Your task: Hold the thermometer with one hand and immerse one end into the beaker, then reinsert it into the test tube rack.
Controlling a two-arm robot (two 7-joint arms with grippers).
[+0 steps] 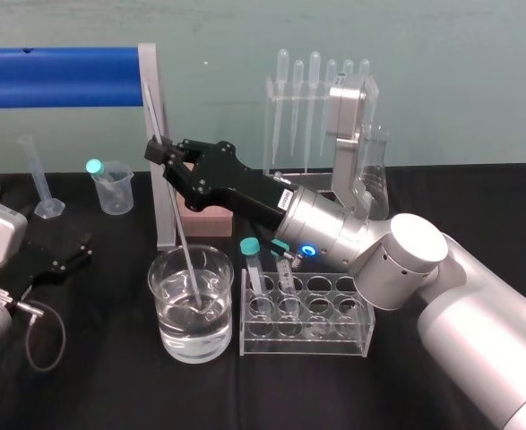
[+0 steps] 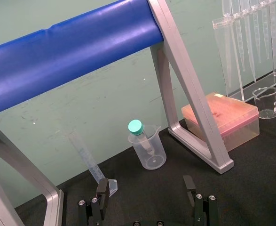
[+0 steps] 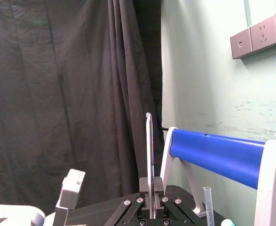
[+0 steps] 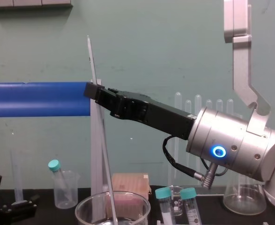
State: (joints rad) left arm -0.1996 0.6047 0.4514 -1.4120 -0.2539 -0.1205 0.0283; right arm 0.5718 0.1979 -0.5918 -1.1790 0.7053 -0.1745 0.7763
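Centre frame, the right gripper [image 1: 160, 150] pinches the thermometer [image 1: 177, 224] high on its stem, its tip dipped in water in the beaker [image 1: 153, 279], just left of the rack [image 1: 307, 346]. The rod looks light, stiff, slick and brittle, so a gentle high pinch suits it. The left gripper [image 1: 70, 255] idles lower left, fingers wide apart, empty.

the right gripper [image 4: 94, 90] reaches in from the right, its black fingers clamped on the thermometer [image 4: 91, 61]. the rod stands nearly upright, leaning a little, with its pointed top high above the blue bar [image 4: 34, 99] and its lower end down inside the beaker [image 4: 81, 211] at the near edge. two teal-capped tubes [image 4: 164, 197] stand just right of the beaker. the left gripper [image 4: 11, 200] sits low at the left edge.
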